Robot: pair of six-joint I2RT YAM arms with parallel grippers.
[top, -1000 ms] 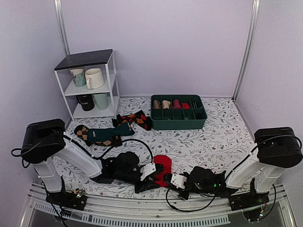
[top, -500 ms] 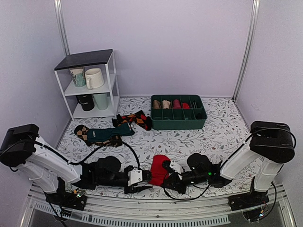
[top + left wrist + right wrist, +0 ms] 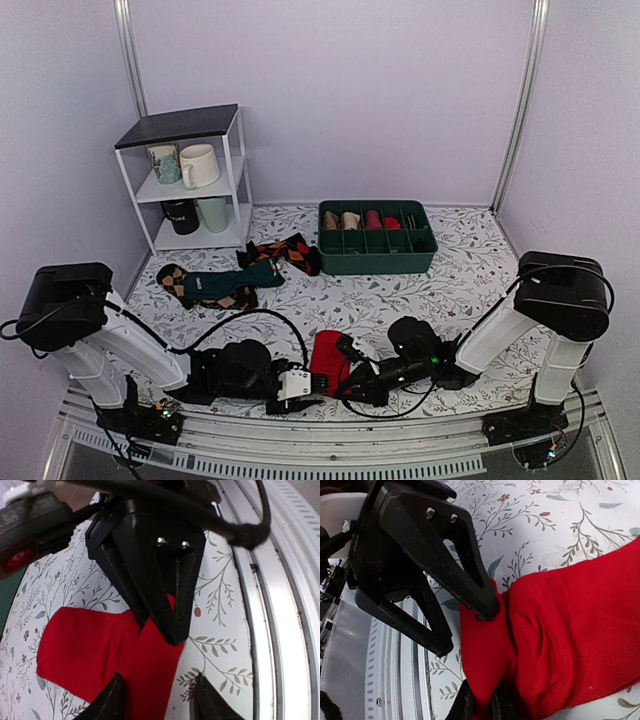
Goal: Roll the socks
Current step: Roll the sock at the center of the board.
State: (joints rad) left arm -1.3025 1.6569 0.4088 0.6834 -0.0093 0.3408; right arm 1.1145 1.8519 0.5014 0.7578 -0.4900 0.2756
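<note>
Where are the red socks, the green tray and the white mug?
red socks (image 3: pixel 322 352), top external view, middle of the visible red fabric.
green tray (image 3: pixel 378 262), top external view, its front wall.
white mug (image 3: pixel 202 166), top external view, its side.

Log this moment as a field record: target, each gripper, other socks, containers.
target: red socks, mostly flat on the floral tablecloth, near edge bunched up
right gripper: shut, pinching the bunched edge
left gripper: open, facing the right gripper, one fingertip at that same edge
other socks: dark teal sock and argyle socks, farther back on the left
containers: green divided bin with rolled items inside; white shelf holding mugs
</note>
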